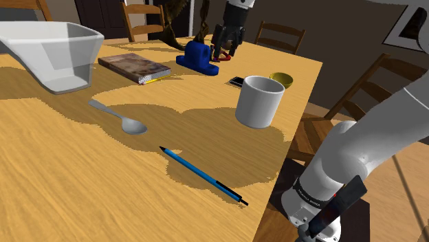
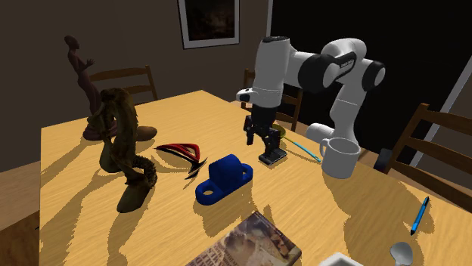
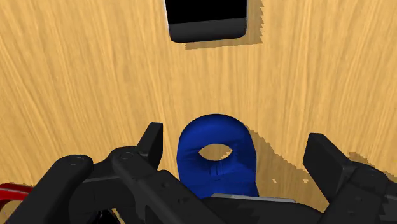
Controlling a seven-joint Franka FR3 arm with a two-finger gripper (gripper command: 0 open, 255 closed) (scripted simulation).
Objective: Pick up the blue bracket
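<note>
Wrist view — blue bracket between spread jaws

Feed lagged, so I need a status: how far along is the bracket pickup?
Done: the gripper is open over the table, the blue bracket showing between its fingers in the wrist view. In hand: the approach; neither finger touches it. Left: close, grip, lift; the bracket rests on the table.
</note>
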